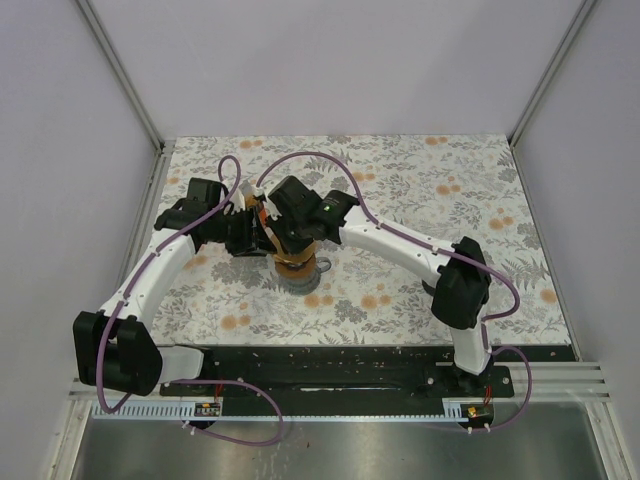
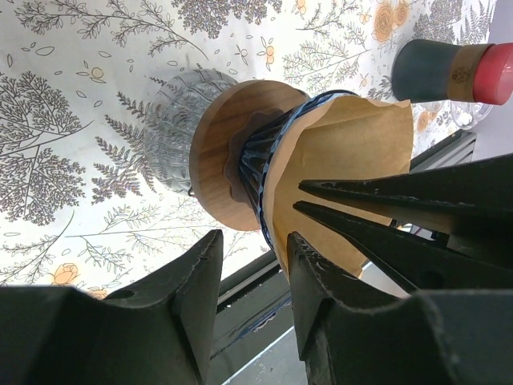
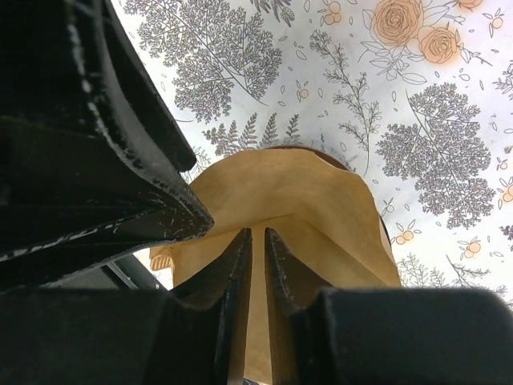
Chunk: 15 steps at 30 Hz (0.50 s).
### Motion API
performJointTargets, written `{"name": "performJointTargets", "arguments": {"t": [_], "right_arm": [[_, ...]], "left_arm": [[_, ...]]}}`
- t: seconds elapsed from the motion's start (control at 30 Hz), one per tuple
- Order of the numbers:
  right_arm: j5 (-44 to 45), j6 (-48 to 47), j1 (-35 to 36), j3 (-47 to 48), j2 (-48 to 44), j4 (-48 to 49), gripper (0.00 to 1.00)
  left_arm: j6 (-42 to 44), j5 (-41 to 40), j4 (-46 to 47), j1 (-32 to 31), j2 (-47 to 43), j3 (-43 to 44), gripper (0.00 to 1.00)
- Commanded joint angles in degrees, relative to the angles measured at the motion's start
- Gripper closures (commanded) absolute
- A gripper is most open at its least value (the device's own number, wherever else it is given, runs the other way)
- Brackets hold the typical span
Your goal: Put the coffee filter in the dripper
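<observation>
Seen from above, the two arms come up from the bottom edge and meet at centre frame. Their heads crowd over the dripper [image 1: 296, 268], so almost none of the paper shows there. The wrist cameras fill that in.

In the left wrist view, the left fingers [image 2: 196, 297] stand spread along the bottom edge. The right-hand one is just at the edge of the coffee filter [image 2: 353, 144]. The filter sits in the dripper's dark ribbed cone, its top standing above the rim. A wooden collar [image 2: 212, 152] and a glass jug [image 2: 172, 128] lie beyond it.

The right wrist view shows the right fingers [image 3: 239, 277] nearly together at bottom centre, with a thin slit between them and tan paper behind. I cannot tell whether they nip the paper. The left wrist view shows them reaching inside the paper cone.

Farther off, at the upper right of the left wrist view, a dark bottle [image 2: 437, 70] with a red cap is on the flowered table [image 1: 450, 180].
</observation>
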Motion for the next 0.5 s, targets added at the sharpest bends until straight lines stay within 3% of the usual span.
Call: {"name": "performJointTargets", "arguments": {"t": [0.0,0.33,0.47], "right_arm": [[0.3,-1.8,0.4,0.8,-3.8,1.0,0.79],[6.7,-4.1,-1.0,-0.6,-10.0,1.9,0.61],[5.0,-3.1,-3.2,-3.1,-11.3,3.1,0.55]], "left_arm": [[0.6,-0.8,2.0,-0.1,-0.6,1.4,0.59],[0.8,-0.8,1.9,-0.1,-0.6,1.2,0.59],[1.0,-0.8,1.9,-0.1,-0.7,1.0,0.59]]}}
